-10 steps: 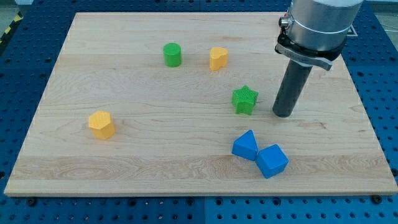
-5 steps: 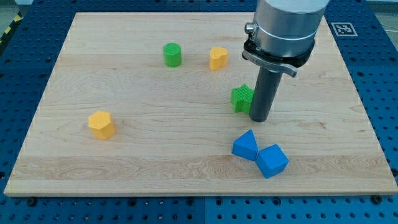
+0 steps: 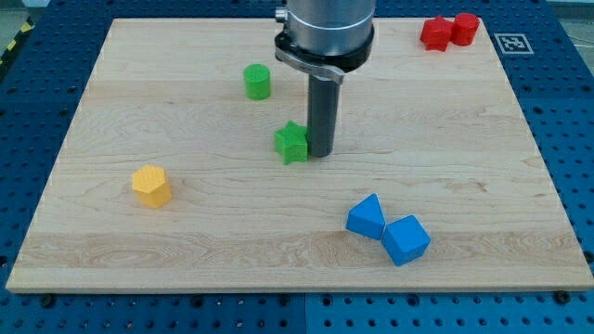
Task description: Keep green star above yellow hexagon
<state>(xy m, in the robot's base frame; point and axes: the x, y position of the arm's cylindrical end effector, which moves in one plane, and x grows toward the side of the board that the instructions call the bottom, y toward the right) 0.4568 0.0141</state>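
A pale wooden table rests on a blue perforated base. The arm's body hides the stretch behind it; the second yellow block, seen earlier, no longer shows. The rod carries no gripper; my tip touches the green star on the view's right, having slid it leftward. The yellow hexagon lies well left, lower.
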